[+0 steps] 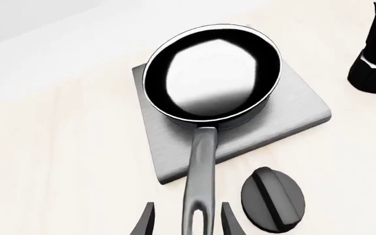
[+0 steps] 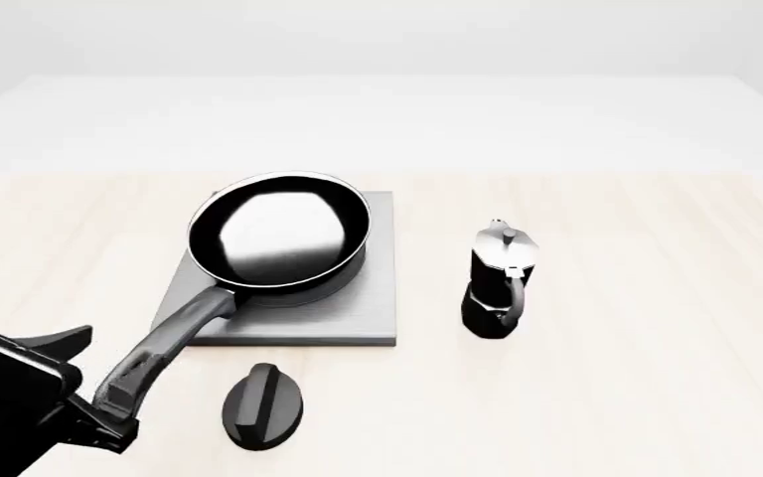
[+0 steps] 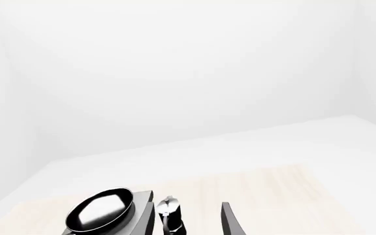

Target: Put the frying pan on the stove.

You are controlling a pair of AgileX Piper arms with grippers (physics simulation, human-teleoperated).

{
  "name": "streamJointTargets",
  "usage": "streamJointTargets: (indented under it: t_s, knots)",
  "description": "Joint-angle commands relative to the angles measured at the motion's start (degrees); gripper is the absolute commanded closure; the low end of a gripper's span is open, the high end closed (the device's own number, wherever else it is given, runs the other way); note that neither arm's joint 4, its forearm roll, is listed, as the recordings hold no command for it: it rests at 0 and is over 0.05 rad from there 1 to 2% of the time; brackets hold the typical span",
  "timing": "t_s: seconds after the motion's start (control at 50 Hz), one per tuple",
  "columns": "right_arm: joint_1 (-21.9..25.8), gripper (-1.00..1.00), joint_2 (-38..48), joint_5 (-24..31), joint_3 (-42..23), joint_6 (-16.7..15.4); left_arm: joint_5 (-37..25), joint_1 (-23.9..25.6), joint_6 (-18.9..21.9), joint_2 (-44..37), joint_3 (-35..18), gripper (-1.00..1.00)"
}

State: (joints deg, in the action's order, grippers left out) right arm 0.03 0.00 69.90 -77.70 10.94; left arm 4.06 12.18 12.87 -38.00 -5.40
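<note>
The frying pan [image 2: 279, 238] is being seen sitting on the stove [image 2: 369, 298], its bowl covering the slab's far-left part, toward eleven o'clock of the slab in the front view, with the long handle running out over the near-left edge toward seven o'clock. The left gripper [image 2: 114, 402] is being held at the handle's looped end, its jaws spread apart with a finger on either side of the handle and a gap showing in the left wrist view. A black oval knob [image 2: 263, 405] is being seen lying on the table [image 2: 620, 378] at six o'clock of the stove, just beside the handle. A moka pot [image 2: 499, 281] is standing upright at three o'clock of the stove. The right gripper [image 3: 188, 218] is being held high, jaws apart and empty. No brand, label or writing is being made out anywhere.
</note>
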Motion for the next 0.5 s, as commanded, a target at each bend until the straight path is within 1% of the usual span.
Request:
streamJointTargets:
  t_s: [0.02,0.06,0.1,0.24,0.3,0.42,0.5]
  knots:
    - [-0.8,-1.0,0.0,0.0,0.7,-0.5,-10.7,-1.7,-1.1,11.9,-2.4,-1.0]
    - [-0.8,-1.0,0.0,0.0,0.7,-0.5,-11.6,-1.9,-1.2,13.2,-2.6,-1.0]
    - [-0.8,-1.0,0.0,0.0,0.8,-0.4,-14.8,-2.1,-2.3,17.4,-3.1,-1.0]
    - [-0.9,-1.0,0.0,0.0,0.8,-0.3,-19.5,-2.9,-2.0,23.2,-3.9,-1.0]
    - [-0.9,-1.0,0.0,0.0,0.8,-0.3,-23.4,-3.8,-2.1,27.9,-5.4,-1.0]
    - [-0.9,-1.0,0.0,0.0,0.8,-0.2,-30.6,-4.6,-3.4,36.7,-6.4,-1.0]
    - [-0.9,-1.0,0.0,0.0,0.8,-0.2,-31.1,-6.1,-4.4,38.0,-8.1,-1.0]
